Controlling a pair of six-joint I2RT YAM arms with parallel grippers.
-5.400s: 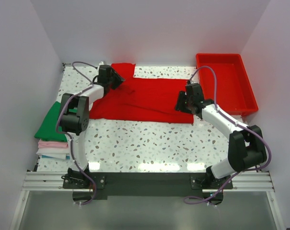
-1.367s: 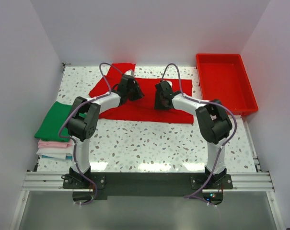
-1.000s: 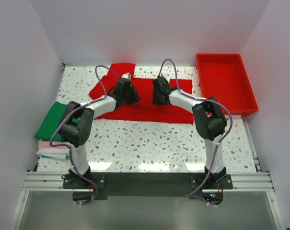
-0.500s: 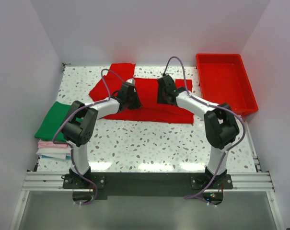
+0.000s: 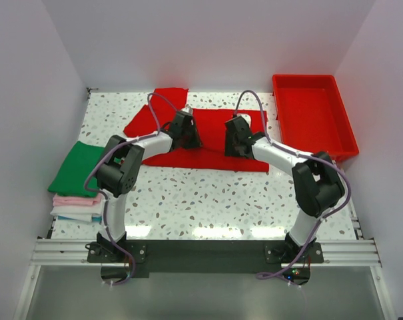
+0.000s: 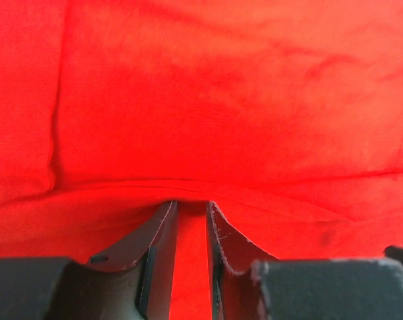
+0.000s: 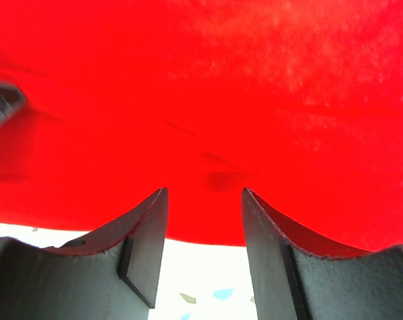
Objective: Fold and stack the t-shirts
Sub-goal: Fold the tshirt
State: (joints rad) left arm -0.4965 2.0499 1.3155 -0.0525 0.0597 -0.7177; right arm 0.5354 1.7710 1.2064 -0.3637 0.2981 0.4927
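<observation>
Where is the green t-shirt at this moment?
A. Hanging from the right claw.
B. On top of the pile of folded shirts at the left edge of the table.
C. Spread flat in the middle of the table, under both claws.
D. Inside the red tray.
B: the green t-shirt lies folded on the pink t-shirt and the white t-shirt, at the left edge of the table.

The top camera sits high behind the arm bases [image 5: 114,252] at 6 o'clock, looking down toward 12 o'clock over the whole worktop [image 5: 208,200]. The left wrist camera looks past the left gripper [image 6: 191,205] and the right wrist camera past the right gripper [image 7: 203,193]. Both are very near the red shirt [image 5: 211,137], which all three views share.
</observation>
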